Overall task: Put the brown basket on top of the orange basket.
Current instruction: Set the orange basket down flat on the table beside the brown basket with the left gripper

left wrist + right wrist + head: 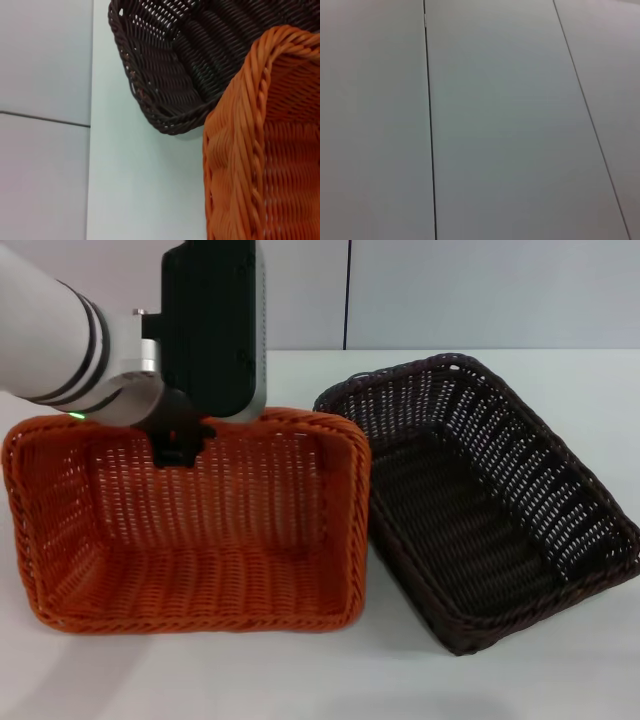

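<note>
The orange basket (200, 540) fills the left half of the head view, tipped so its inside faces me. My left gripper (178, 443) is at the middle of its far rim, shut on the rim, with one dark finger (176, 452) lying against the wall's inner face. The brown basket (480, 500) lies on the table to the right, its near left side partly behind the orange basket's right wall. In the left wrist view an orange basket corner (260, 150) overlaps the brown basket's rim (160, 115). My right gripper is out of view.
The brown basket sits on a white table (560, 680). A pale panelled wall (450, 290) stands behind its far edge, and the right wrist view shows only that kind of panel (510, 125). My left arm (70, 340) reaches in from the upper left.
</note>
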`<state>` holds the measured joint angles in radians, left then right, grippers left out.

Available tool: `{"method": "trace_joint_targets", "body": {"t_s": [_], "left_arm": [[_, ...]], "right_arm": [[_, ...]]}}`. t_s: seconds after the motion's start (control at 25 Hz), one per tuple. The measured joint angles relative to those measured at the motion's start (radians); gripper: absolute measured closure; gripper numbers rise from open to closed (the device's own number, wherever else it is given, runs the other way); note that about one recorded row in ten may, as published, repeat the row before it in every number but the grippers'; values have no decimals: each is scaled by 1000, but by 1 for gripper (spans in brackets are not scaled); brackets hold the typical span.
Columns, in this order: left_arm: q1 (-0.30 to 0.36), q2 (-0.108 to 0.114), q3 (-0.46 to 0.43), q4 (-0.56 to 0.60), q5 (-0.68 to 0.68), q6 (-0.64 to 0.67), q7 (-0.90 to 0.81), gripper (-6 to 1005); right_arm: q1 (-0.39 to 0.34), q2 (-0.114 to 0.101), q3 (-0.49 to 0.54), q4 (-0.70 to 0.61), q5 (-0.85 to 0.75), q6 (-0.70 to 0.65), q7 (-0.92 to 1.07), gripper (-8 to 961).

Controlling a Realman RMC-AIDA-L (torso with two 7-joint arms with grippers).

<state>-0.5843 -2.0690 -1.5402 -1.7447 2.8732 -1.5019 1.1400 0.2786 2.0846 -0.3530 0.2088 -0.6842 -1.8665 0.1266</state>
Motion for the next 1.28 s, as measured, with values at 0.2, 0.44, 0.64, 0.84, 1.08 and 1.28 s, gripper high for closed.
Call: {"method": "trace_joint_targets", "body": {"t_s": [0.2, 0.44, 0.64, 0.84, 1.08, 1.28], "left_arm": [[-9, 0, 14, 46, -17, 35, 0, 853], [-31, 1, 14, 89, -22, 53, 0, 853], [-80, 3, 13, 146, -18, 45, -63, 853], [-134, 2, 17, 231, 11, 51, -122, 839], [-151, 1, 17, 234, 9, 92, -173, 743], [-167, 1, 18, 238, 6, 97, -190, 662]], "right_arm": [[-1, 0, -3, 0, 0, 1, -1, 194], [5, -1, -12, -5, 0, 1, -1, 194], [9, -2, -15, -7, 0, 5, -1, 194], [13, -3, -16, -18, 0, 7, -1, 194], [14, -3, -20, -19, -2, 10, -1, 194], [9, -3, -37, -20, -3, 9, -1, 194]]}}
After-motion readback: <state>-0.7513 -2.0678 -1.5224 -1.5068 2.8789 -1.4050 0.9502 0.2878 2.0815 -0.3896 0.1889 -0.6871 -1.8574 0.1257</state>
